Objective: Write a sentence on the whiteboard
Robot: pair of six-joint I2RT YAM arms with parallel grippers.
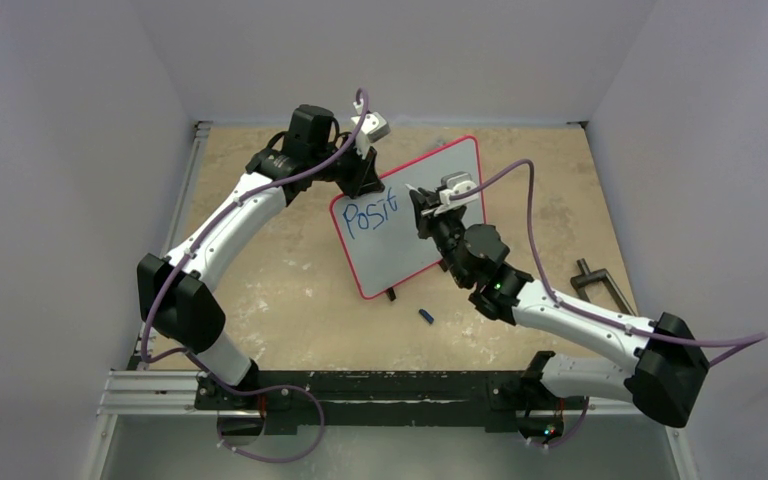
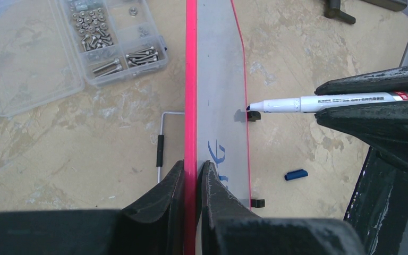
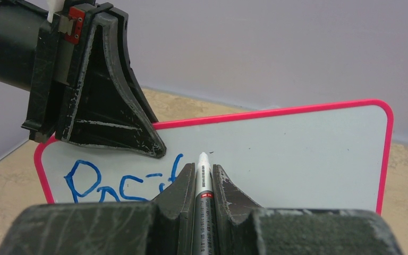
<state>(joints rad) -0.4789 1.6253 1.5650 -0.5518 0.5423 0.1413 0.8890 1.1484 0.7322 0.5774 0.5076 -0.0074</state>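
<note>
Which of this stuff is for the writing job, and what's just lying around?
For the job: whiteboard, marker.
Lying about: blue cap, screw box, black tool.

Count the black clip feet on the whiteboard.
2, both at the base of the whiteboard on its written side, seen from the left wrist: the far foot by the marker tip, the near foot close to the left gripper. Others could hide behind the board.
</note>
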